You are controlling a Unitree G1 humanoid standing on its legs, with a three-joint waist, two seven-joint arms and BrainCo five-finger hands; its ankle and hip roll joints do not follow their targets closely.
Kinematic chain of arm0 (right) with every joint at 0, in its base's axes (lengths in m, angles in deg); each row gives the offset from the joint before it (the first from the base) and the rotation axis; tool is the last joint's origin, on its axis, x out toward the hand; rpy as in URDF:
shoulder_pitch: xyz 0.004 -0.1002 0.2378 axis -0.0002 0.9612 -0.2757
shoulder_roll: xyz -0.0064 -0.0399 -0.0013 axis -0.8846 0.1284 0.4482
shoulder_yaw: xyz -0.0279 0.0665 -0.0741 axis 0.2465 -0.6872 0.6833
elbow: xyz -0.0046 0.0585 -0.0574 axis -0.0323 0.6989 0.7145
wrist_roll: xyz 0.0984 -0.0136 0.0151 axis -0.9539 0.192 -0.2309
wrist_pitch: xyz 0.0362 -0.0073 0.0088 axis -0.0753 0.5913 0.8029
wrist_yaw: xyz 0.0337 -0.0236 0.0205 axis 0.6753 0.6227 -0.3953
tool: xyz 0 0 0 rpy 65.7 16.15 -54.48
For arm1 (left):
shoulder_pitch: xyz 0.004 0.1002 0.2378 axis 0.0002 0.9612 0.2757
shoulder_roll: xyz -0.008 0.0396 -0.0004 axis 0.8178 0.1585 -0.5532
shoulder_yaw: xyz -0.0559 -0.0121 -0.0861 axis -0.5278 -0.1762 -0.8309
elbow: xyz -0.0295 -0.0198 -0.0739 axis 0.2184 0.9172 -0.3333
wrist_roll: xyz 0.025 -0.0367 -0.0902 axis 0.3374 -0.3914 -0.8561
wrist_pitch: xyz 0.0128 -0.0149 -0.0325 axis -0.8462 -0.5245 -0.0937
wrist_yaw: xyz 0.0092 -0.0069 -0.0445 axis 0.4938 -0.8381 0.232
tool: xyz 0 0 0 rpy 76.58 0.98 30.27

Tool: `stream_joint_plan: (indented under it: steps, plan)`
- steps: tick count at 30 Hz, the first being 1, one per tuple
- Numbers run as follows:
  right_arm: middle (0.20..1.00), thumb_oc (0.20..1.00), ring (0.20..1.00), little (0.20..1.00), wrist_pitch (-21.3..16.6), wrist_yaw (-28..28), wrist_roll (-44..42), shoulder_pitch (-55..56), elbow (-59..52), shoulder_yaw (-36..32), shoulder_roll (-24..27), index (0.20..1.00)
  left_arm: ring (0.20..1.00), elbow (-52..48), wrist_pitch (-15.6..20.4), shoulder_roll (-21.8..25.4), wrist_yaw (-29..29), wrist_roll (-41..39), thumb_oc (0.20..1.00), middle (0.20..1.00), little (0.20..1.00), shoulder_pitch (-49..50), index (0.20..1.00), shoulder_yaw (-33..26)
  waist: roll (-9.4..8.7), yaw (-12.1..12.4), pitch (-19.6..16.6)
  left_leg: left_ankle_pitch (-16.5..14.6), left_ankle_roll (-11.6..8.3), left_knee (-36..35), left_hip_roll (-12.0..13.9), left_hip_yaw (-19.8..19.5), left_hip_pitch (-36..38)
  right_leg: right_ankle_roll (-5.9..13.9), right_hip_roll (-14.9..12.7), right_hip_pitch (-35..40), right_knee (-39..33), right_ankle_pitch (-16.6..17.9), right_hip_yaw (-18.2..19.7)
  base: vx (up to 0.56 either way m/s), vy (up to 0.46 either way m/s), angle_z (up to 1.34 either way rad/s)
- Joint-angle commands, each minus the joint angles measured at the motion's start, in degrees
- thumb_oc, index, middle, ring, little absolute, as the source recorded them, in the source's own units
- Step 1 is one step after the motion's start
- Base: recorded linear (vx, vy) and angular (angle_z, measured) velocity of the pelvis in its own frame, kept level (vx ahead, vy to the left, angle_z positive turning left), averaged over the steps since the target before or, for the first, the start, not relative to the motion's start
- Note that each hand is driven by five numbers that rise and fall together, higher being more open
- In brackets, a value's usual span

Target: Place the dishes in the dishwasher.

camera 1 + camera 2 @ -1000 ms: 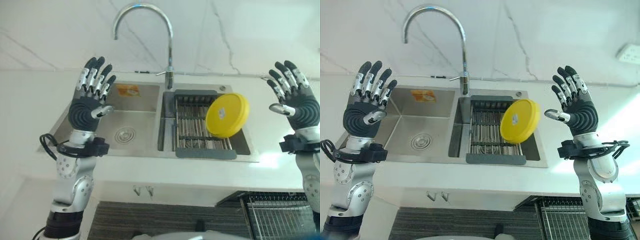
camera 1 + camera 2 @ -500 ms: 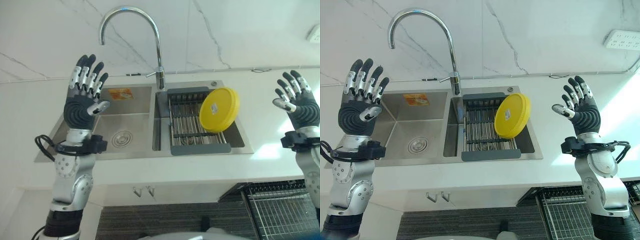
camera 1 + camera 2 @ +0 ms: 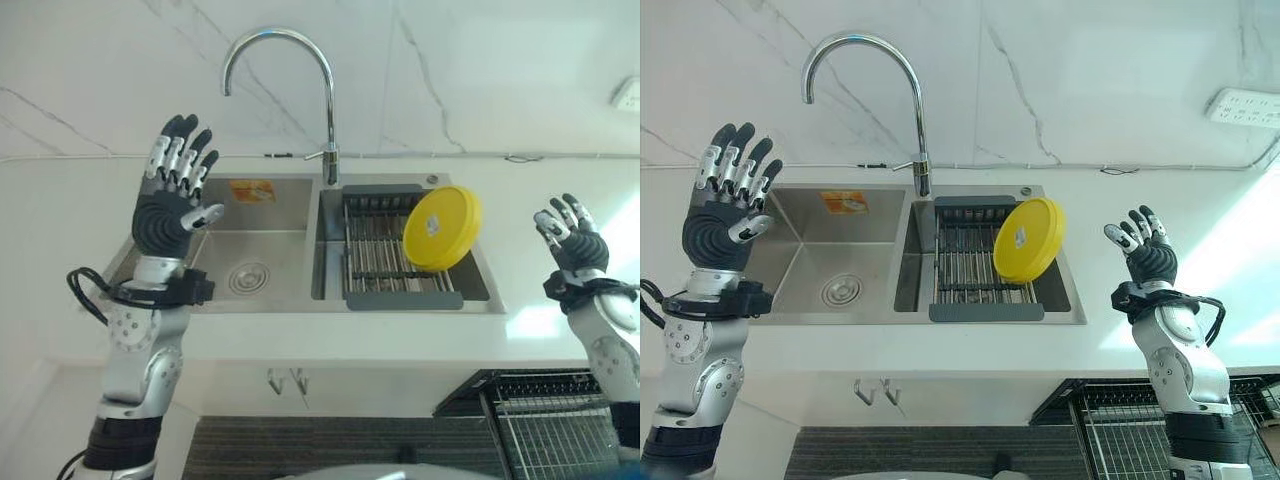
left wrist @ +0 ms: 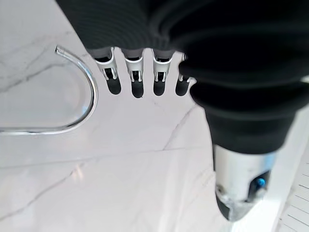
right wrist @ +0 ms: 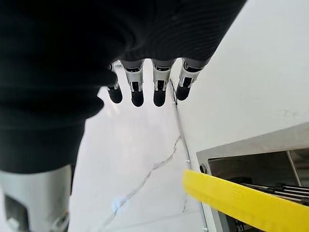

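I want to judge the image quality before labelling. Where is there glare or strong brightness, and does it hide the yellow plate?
In the right eye view, bright light washes out the countertop near the right hand, but the yellow plate in the rack stays clear. In the right wrist view, the wall behind the fingers is overexposed and the plate's edge is soft. In the left wrist view, the faucet shows thin against bright marble.

We see a round, flat yellow plastic plate (image 3: 1028,239) standing on edge, tilted, in the dark wire drying rack (image 3: 970,272) set in the right basin of the stainless steel sink (image 3: 800,262).

At the lower right we see the wire dishwasher rack (image 3: 1110,425).
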Motion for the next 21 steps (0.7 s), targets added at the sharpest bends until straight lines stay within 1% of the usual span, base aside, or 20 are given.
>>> stream_joint_plan:
  steps: [1,2,3,4,5,6,7,8,9,11,12,13,14,15,16,17,18,20,21]
  plan:
    - [1.000,1.000,1.000,1.000,-3.91,-1.97,0.45,-8.20,-2.69,0.19,2.58,1.000,1.000,1.09,2.89,3.34,-2.01,-0.30,1.000,1.000,1.000,-3.61,1.000,1.00,-1.83,0.14,-0.43,3.46,-1.01,5.32,2.80,1.69,1.42,1.45,-2.71,3.00,0.07,-2.29,0.74,0.05,-0.086,-0.08]
    - [1.000,1.000,1.000,1.000,-4.00,-2.01,0.52,-8.56,-2.55,0.27,2.71,1.000,1.000,1.08,3.25,3.30,-2.17,-0.25,1.000,1.000,1.000,-3.68,1.000,1.08,-1.99,0.35,-0.14,3.63,-1.10,7.29,2.98,1.36,0.44,1.00,-2.51,2.85,0.07,-2.11,1.26,0.04,-0.087,-0.22]
    - [1.000,1.000,1.000,1.000,-3.86,-2.40,0.40,-9.26,-3.10,0.52,3.31,1.000,1.000,0.44,4.38,2.52,-1.88,0.57,1.000,1.000,1.000,-3.14,1.000,0.80,-2.28,1.59,0.90,3.67,-1.32,13.82,1.91,-3.83,-3.59,0.42,-1.80,2.80,0.07,-1.80,3.03,-0.02,0.023,-0.58]
    - [1.000,1.000,1.000,1.000,-3.78,-3.45,0.22,-9.68,-3.67,0.94,3.77,1.000,1.000,-0.21,4.77,2.21,-1.07,0.78,1.000,1.000,1.000,-2.59,1.000,0.20,-2.48,2.19,1.46,3.05,-0.88,12.07,0.40,-6.60,-5.53,1.02,-1.90,2.30,0.07,-1.18,4.56,0.03,0.164,-0.82]
    - [1.000,1.000,1.000,1.000,-4.51,-4.24,0.27,-9.95,-3.79,1.69,3.77,1.000,1.000,-0.47,5.30,2.16,-1.15,0.55,1.000,1.000,1.000,-2.53,1.000,0.10,-2.24,2.50,1.68,3.35,-0.50,4.51,-0.07,-7.30,-5.34,1.99,-2.32,2.01,0.07,-1.08,5.28,0.04,0.240,-1.01]
    - [1.000,1.000,1.000,1.000,-5.92,-5.45,0.48,-9.36,-3.87,1.85,3.66,1.000,1.000,-0.04,6.66,2.07,-1.50,1.43,1.000,1.000,1.000,-2.78,1.000,0.48,-2.32,2.62,2.44,5.07,-0.56,2.91,0.03,-7.04,-5.40,2.39,-2.62,2.11,0.07,-1.04,4.90,0.03,0.286,-1.09]
    - [1.000,1.000,1.000,1.000,-6.64,-5.41,-0.09,-7.85,-5.64,1.83,3.95,1.000,1.000,0.11,7.28,1.66,-1.38,2.94,1.000,1.000,1.000,-3.88,1.000,1.50,-2.59,2.81,2.92,5.58,-0.33,2.53,-0.54,-8.80,-6.68,3.06,-3.71,2.61,0.07,-0.87,5.20,0.01,0.299,-1.05]
    - [1.000,1.000,1.000,1.000,-6.18,-5.57,-0.73,-7.24,-6.65,1.86,4.09,1.000,1.000,0.43,6.84,1.72,-0.60,3.51,1.000,1.000,1.000,-5.14,1.000,1.91,-2.33,2.02,2.70,4.61,0.17,0.01,-1.09,-9.38,-5.34,3.61,-4.34,2.06,0.07,-0.99,6.17,0.02,0.304,-0.87]
    - [1.000,1.000,1.000,1.000,-6.13,-6.01,-0.37,-6.66,-6.91,1.85,3.90,1.000,1.000,0.48,6.67,2.32,0.41,3.52,1.000,1.000,1.000,-5.48,1.000,2.27,-2.12,1.72,2.64,3.64,0.51,-0.23,-1.41,-9.77,-4.79,3.94,-4.75,1.88,0.07,-0.79,6.40,0.07,0.275,-0.74]
    - [1.000,1.000,1.000,1.000,-4.92,-7.32,-0.51,-4.90,-8.22,1.06,3.61,1.000,1.000,0.70,5.95,4.31,1.85,3.50,1.000,1.000,1.000,-5.85,1.000,2.46,-1.96,0.72,2.15,2.50,1.02,-0.23,-1.68,-8.53,-3.29,4.68,-5.68,1.99,0.07,-0.23,5.76,0.06,0.150,-0.98]
    - [1.000,1.000,1.000,1.000,-4.29,-7.47,-0.62,-5.00,-8.48,1.26,3.43,1.000,1.000,0.97,5.35,4.99,2.31,3.07,1.000,1.000,1.000,-6.38,1.000,2.76,-2.13,0.73,1.88,2.00,1.18,-0.23,-1.80,-7.68,-2.55,4.89,-6.16,2.34,0.07,0.01,4.12,0.03,0.047,-1.01]
    - [1.000,1.000,1.000,1.000,-4.01,-7.85,0.13,-6.16,-7.84,1.93,3.00,1.000,1.000,0.97,5.03,5.36,3.03,3.46,1.000,1.000,1.000,-6.64,1.000,3.06,-2.39,1.17,1.88,1.67,1.22,-0.23,-1.77,-6.62,-1.52,5.22,-6.53,3.26,0.07,0.49,1.54,0.00,-0.033,-0.89]
    - [1.000,1.000,1.000,1.000,-4.82,-8.90,0.09,-8.04,-6.20,3.05,3.14,1.000,1.000,0.74,5.33,5.59,3.53,4.41,1.000,1.000,1.000,-6.85,1.000,3.01,-2.55,1.48,2.10,1.46,1.25,-0.23,-1.43,-5.88,-0.69,5.10,-6.75,3.55,0.07,0.05,1.10,-0.06,-0.116,-0.62]
    - [1.000,1.000,1.000,1.000,-4.96,-8.37,0.85,-10.07,-5.25,4.46,3.37,1.000,1.000,0.65,5.58,5.51,4.12,4.46,1.000,1.000,1.000,-7.53,1.000,3.81,-2.48,2.25,2.10,1.36,0.87,-0.23,-0.87,-5.03,-0.58,5.05,-7.07,3.17,0.07,-0.32,-0.01,-0.08,-0.161,-0.41]
    - [1.000,1.000,1.000,1.000,-2.81,-8.33,0.52,-12.31,-4.68,5.55,4.45,1.000,1.000,0.84,5.98,5.81,5.01,2.79,1.000,1.000,1.000,-7.06,1.000,2.86,-2.25,3.01,1.52,1.45,0.67,-0.23,0.02,-4.30,-0.73,4.93,-6.97,2.96,0.07,-0.49,-1.78,-0.04,-0.144,-0.02]
    - [1.000,1.000,1.000,1.000,-1.88,-8.56,1.49,-12.46,-4.79,5.86,4.36,1.000,1.000,0.88,6.06,5.52,5.13,1.43,1.000,1.000,1.000,-6.31,1.000,2.03,-2.12,2.91,1.08,1.61,0.51,-0.23,0.46,-3.68,-0.65,4.55,-6.51,2.87,0.07,-0.63,-1.57,0.06,-0.135,0.17]
    - [1.000,1.000,1.000,1.000,-0.80,-8.49,2.91,-12.90,-4.85,6.39,4.52,1.000,1.000,0.96,6.16,4.26,4.27,1.54,1.000,1.000,1.000,-5.57,1.000,1.65,-2.21,3.26,0.42,1.66,0.26,-0.23,0.95,-2.95,-0.75,4.05,-6.19,3.08,0.07,-1.14,-2.50,0.10,-0.100,0.23]
    - [1.000,1.000,1.000,1.000,1.79,-8.61,3.02,-14.60,-4.27,7.20,5.73,1.000,1.000,0.52,5.37,4.19,3.83,1.80,1.000,1.000,1.000,-5.28,1.000,1.74,-2.24,3.58,0.08,1.68,-0.14,-0.23,1.21,-2.83,-0.85,4.07,-6.27,3.41,0.07,-1.36,-3.31,0.07,-0.069,0.09]
    - [1.000,1.000,1.000,1.000,2.47,-8.83,3.16,-15.22,-3.82,7.74,6.06,1.000,1.000,0.56,5.25,4.52,3.81,1.70,1.000,1.000,1.000,-5.57,1.000,2.02,-2.27,3.67,0.03,1.67,-0.17,-0.23,1.22,-2.95,-0.84,4.20,-6.38,3.53,0.07,-1.32,-3.46,0.03,-0.038,0.01]
